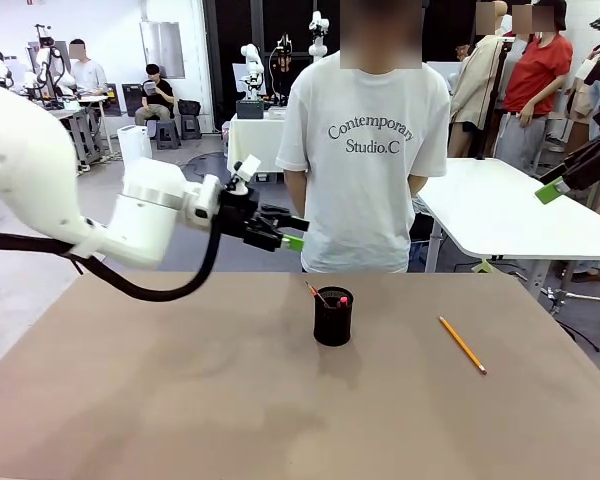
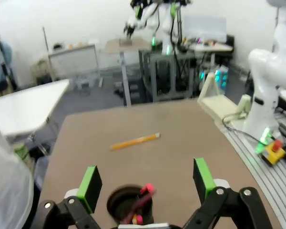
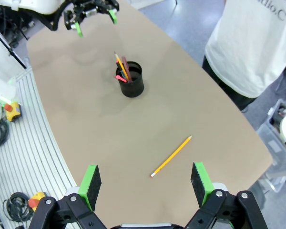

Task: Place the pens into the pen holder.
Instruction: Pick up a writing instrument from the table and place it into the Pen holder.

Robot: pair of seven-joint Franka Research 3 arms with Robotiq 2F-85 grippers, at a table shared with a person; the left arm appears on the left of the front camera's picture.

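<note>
The black mesh pen holder (image 1: 332, 318) stands near the middle of the brown table (image 1: 160, 400). In the right wrist view the pen holder (image 3: 132, 81) holds a brownish-red pen (image 3: 125, 67), a dark pen with red ends (image 3: 120, 78) and a yellow one (image 3: 118, 59). A yellow-orange pencil (image 1: 462, 345) lies flat on the table to the holder's right. My left gripper (image 1: 293, 238) hangs open, high above the table, left of and behind the holder; the holder (image 2: 128, 202) sits below its fingers. My right gripper (image 3: 145, 180) is open, high up to the right of the pencil (image 3: 171, 156), nothing between its pads.
A person in a white T-shirt (image 1: 365, 150) stands at the table's far edge, hands behind the back. A white table (image 1: 510, 210) stands at the back right. A red-button box (image 3: 12, 109) lies on the ribbed floor strip beside the table.
</note>
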